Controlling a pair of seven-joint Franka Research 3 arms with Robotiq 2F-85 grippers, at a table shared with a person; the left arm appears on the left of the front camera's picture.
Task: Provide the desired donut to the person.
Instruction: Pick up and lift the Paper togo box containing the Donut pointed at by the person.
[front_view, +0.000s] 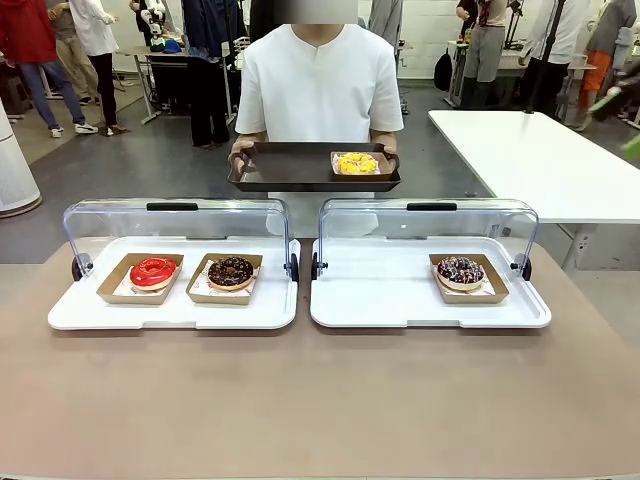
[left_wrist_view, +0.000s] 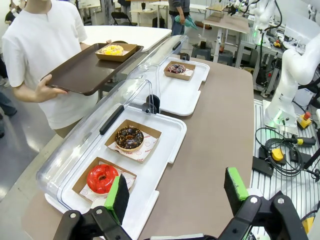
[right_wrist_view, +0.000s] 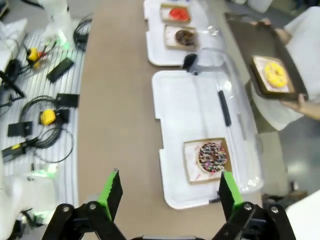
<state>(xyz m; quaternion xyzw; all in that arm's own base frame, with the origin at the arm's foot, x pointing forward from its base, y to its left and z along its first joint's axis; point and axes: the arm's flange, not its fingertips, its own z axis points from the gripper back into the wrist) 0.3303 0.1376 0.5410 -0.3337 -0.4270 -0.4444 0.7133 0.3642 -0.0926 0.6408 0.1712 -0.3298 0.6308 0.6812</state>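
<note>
Person (front_view: 320, 90) holds brown tray (front_view: 280, 165), yellow donut (front_view: 357, 163) on it

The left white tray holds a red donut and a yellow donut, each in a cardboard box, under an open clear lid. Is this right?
No. In the front view, beside the red donut in the left white tray lies a chocolate donut, not a yellow one. The yellow donut lies on the brown tray held by the person. The rest holds.
</note>
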